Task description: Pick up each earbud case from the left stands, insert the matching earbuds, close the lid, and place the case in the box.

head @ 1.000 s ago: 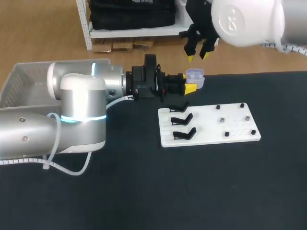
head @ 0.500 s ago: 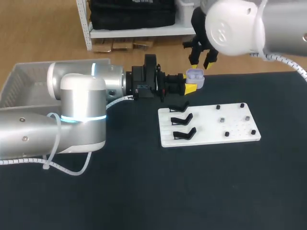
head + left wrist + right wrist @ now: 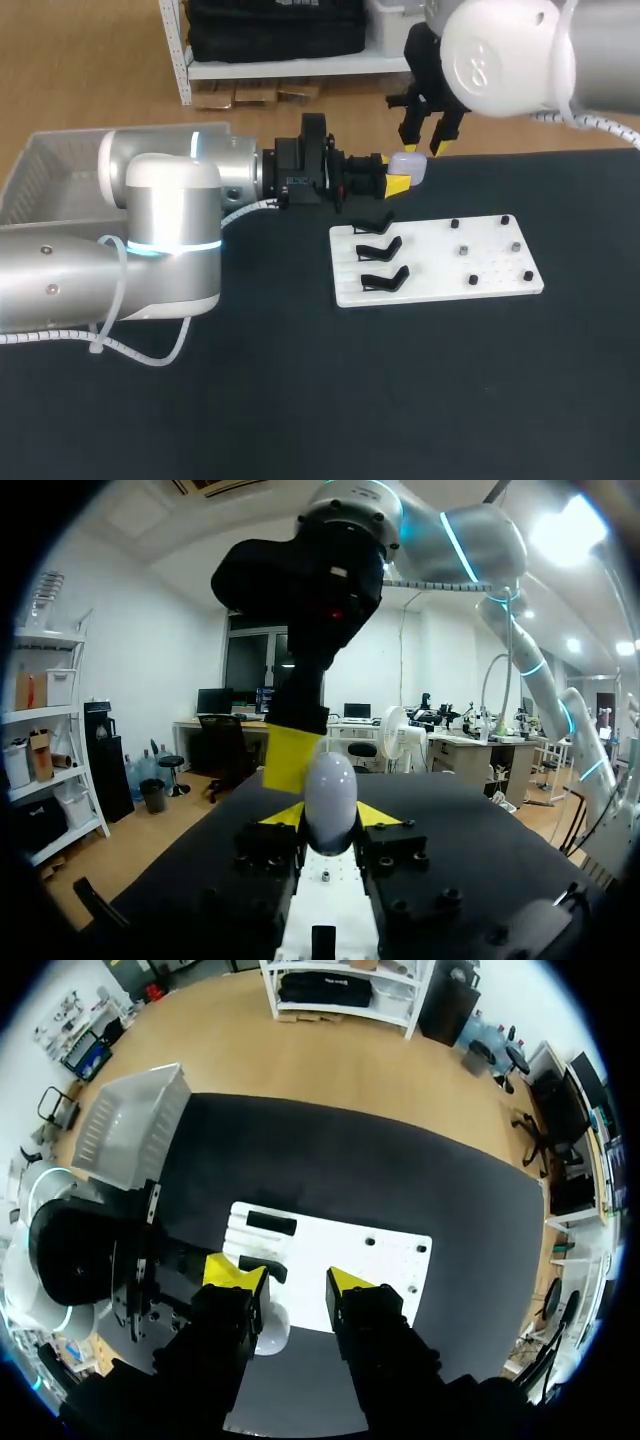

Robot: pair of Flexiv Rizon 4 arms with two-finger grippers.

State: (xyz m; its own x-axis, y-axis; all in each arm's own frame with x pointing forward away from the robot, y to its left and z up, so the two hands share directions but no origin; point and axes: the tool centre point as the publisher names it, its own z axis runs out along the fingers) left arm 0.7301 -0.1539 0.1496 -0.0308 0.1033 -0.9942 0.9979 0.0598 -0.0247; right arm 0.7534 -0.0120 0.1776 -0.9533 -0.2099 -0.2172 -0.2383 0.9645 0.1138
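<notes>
— Jaws of the left gripper (image 3: 330, 818): how are they set?
— They are closed narrowly on the earbud case (image 3: 330, 798), which is pinched from both sides between the yellow tips (image 3: 378, 814). Its lid is seen shut.
— And those of the right gripper (image 3: 423, 140)?
— They are held apart, and nothing is gripped. That gripper is hung over the case, with one of its yellow fingers (image 3: 292, 760) seen just at the case's top. Whether contact is made cannot be told.
— Where is the case found?
— It is held above the table (image 3: 300, 400) near the far edge, at about 12 o'clock in the head view and at 11 o'clock from the white board (image 3: 440, 262).
— What is carried by the board?
— Three black stands (image 3: 380, 248) are ranged along its 9 o'clock side, and small dark studs (image 3: 463, 250) are dotted over its 3 o'clock half.
— And the box?
— The clear box (image 3: 40, 170) is set at 10 o'clock, well apart from the case and partly hidden by the left arm (image 3: 160, 230).
</notes>
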